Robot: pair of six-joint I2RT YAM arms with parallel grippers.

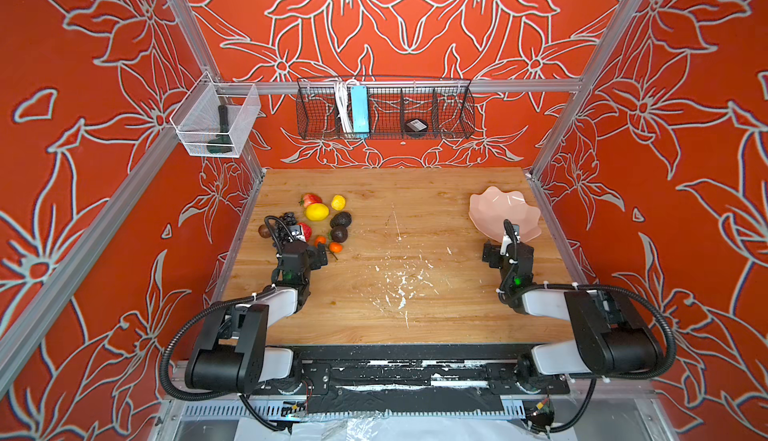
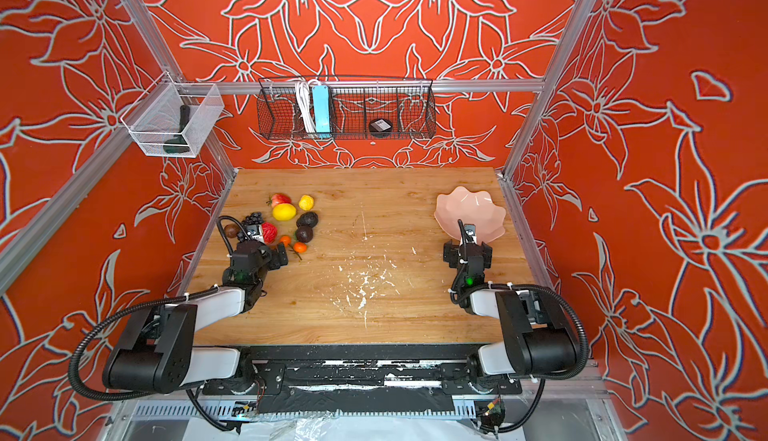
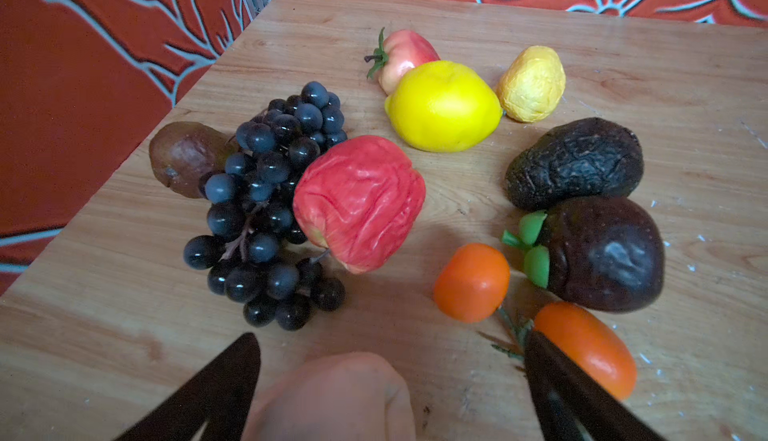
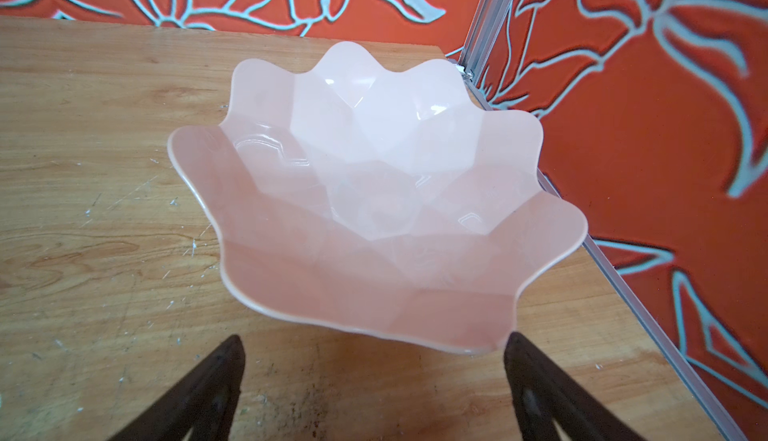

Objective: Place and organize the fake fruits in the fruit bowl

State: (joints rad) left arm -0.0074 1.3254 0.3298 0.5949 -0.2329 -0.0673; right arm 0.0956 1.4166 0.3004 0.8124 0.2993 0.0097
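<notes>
Fruits [image 3: 444, 106] lie clustered on the left of the table [image 1: 395, 293], well apart from the fruit bowl [image 4: 257, 293] near its far right edge. My left hand [image 3: 392, 337] hovers by the grape bunch [image 3: 266, 210] and red apple [image 3: 361, 202], fingers [image 3: 224, 380] spread wide; my right hand [image 4: 374, 339] faces the bowl's near rim, likewise spread, holding nothing.

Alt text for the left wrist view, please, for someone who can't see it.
The open left pincer hovers over fake fruits scattered on a wooden table: a black grape bunch, a wrinkled red apple, a yellow lemon, a dark avocado and two small oranges. A blurred peach-coloured thing lies between its fingers, close to the camera.
</notes>
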